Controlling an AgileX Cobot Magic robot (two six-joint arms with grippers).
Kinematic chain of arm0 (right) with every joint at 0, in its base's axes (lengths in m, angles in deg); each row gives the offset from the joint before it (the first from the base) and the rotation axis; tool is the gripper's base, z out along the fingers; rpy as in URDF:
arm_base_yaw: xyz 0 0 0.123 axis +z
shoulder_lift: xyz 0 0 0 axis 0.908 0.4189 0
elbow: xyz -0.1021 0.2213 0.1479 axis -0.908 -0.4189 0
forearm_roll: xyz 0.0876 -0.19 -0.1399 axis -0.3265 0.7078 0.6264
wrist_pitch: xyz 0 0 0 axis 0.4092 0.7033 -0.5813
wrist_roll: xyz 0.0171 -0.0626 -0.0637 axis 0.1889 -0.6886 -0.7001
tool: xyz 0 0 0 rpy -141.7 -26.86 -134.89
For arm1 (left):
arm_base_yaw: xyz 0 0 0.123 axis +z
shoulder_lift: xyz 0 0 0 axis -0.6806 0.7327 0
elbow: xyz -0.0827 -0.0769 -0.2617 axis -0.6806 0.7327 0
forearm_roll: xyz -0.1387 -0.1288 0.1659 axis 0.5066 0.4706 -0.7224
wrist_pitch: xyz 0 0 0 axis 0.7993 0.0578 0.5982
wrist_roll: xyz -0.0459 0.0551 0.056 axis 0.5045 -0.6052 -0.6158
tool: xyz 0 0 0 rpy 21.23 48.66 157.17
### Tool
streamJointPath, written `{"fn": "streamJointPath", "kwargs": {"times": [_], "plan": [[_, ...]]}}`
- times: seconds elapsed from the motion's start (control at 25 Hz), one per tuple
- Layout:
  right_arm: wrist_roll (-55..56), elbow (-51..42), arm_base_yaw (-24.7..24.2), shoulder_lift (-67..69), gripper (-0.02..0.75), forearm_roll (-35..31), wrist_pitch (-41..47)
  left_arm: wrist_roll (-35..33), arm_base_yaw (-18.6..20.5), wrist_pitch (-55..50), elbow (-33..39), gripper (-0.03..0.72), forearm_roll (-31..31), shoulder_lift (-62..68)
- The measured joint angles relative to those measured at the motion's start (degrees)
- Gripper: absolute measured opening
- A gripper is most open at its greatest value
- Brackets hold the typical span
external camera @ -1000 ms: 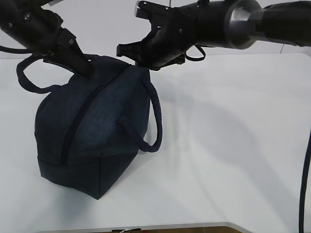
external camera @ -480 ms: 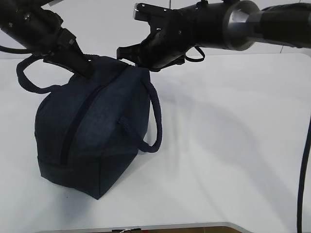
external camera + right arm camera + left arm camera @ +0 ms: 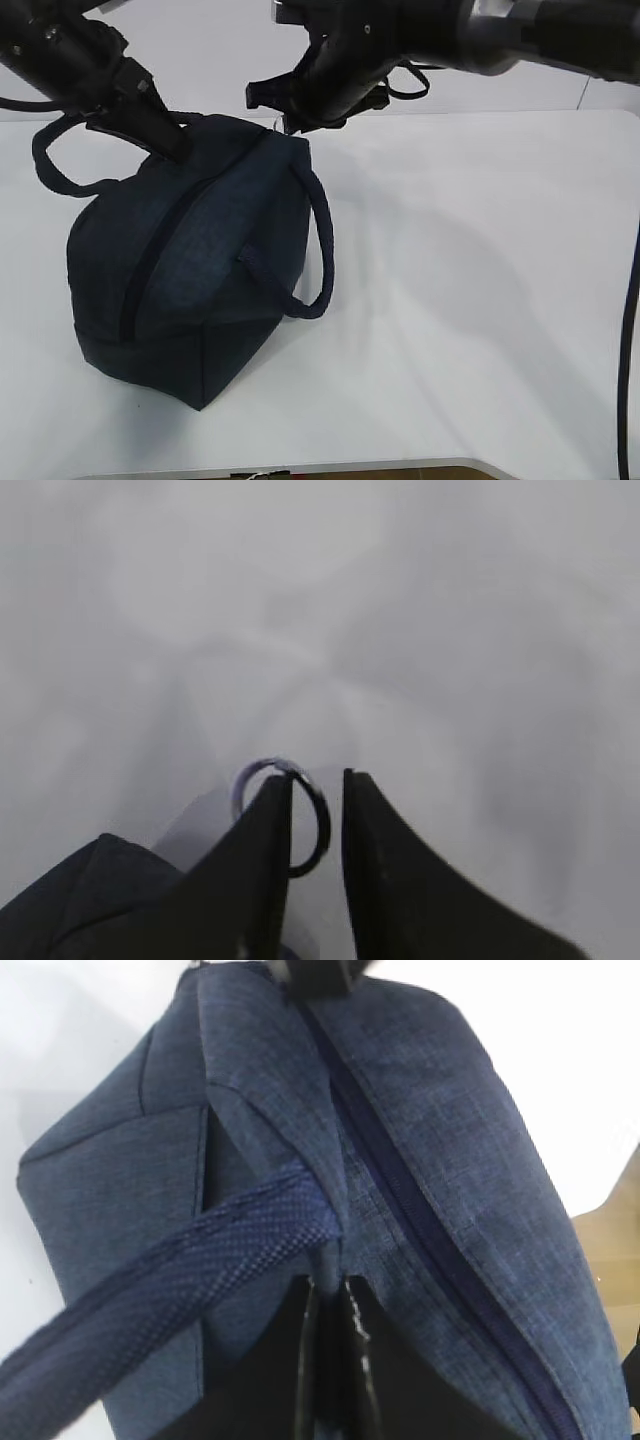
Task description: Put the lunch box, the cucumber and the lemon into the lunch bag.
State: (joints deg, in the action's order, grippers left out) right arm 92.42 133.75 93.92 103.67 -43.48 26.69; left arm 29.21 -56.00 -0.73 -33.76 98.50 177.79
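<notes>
The dark navy lunch bag [image 3: 190, 270] stands on the white table with its top zipper [image 3: 150, 265] closed along its length. My left gripper [image 3: 175, 145] is at the bag's far top end; in the left wrist view it [image 3: 330, 1285] is shut on a fold of the bag's fabric [image 3: 450, 1140] beside a handle [image 3: 190, 1260]. My right gripper [image 3: 285, 120] hovers over the bag's far right corner. Its jaws [image 3: 318, 780] are apart, and the metal ring pull [image 3: 321, 824] leans against one finger in the gap. The lunch box, cucumber and lemon are out of view.
The bag's front loop handle [image 3: 315, 250] hangs toward the table's middle, and the other handle [image 3: 50, 165] loops out at the far left. White tabletop [image 3: 480, 300] stretches right of the bag. A black cable [image 3: 628, 380] runs down the right edge.
The right gripper's jaws have parted, with the ring pull still against one finger, and the arm has risen a little. The left gripper still pinches the bag, which has shifted slightly left.
</notes>
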Motion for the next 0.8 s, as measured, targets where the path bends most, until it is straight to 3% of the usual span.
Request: {"fn": "streamJointPath", "kwargs": {"times": [0.16, 0.28, 0.52, 0.8], "plan": [[-0.3, 3.3, -0.2, 0.0, 0.365, 0.6, 2.6, 0.5, 0.0, -0.6, 0.0, -0.001, -0.8, -0.3], [-0.7, 6.2, -0.4, 0.2, 0.472, 0.9, 6.6, 2.4, 0.0, -1.2, 0.0, 0.071, -2.8, -0.5], [-4.3, 13.9, -0.5, 0.5, 0.507, 1.4, 17.3, 5.1, 0.0, -1.8, 0.0, 0.312, -4.4, -0.6], [-7.7, 22.6, -0.6, 0.5, 0.508, 1.4, 26.2, 5.8, 0.0, -2.7, -0.8, 0.343, -5.5, -0.6]]}}
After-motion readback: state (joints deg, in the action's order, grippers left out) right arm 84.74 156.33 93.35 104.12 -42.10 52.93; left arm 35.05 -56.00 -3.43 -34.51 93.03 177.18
